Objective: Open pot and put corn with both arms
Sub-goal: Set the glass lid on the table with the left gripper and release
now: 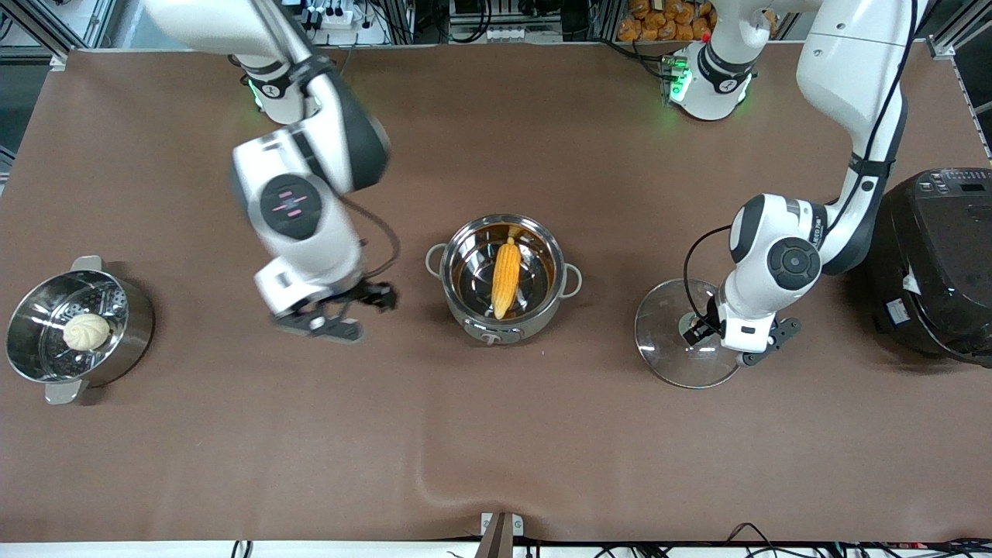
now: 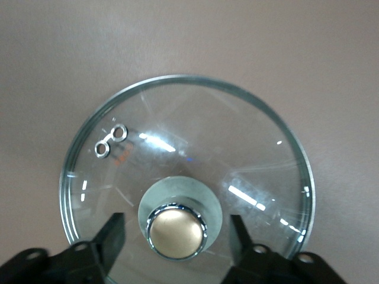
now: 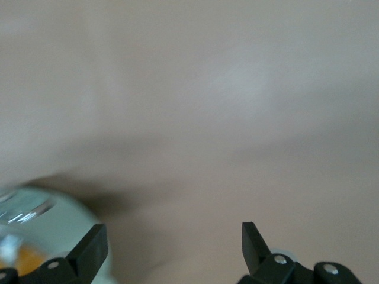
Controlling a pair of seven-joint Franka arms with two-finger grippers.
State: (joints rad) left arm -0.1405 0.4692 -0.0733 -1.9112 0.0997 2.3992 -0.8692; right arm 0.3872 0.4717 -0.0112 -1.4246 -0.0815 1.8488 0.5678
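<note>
The grey-green pot [image 1: 502, 322] stands open at the table's middle with the yellow corn [image 1: 506, 277] lying in its steel bowl. Its glass lid [image 1: 659, 341] lies flat on the table toward the left arm's end. My left gripper [image 1: 701, 332] is low over the lid. In the left wrist view it [image 2: 176, 239] is open, with its fingers [image 2: 112, 236] on either side of the copper knob [image 2: 176, 232] and clear gaps to it. My right gripper [image 1: 353, 306] is open and empty over bare table beside the pot; the right wrist view [image 3: 172, 245] shows nothing between its fingers.
A steel steamer pot [image 1: 46, 372] with a white bun [image 1: 86, 332] stands at the right arm's end. A black rice cooker [image 1: 938, 263] stands at the left arm's end, close to the left arm. The pot's edge [image 3: 35, 225] shows blurred in the right wrist view.
</note>
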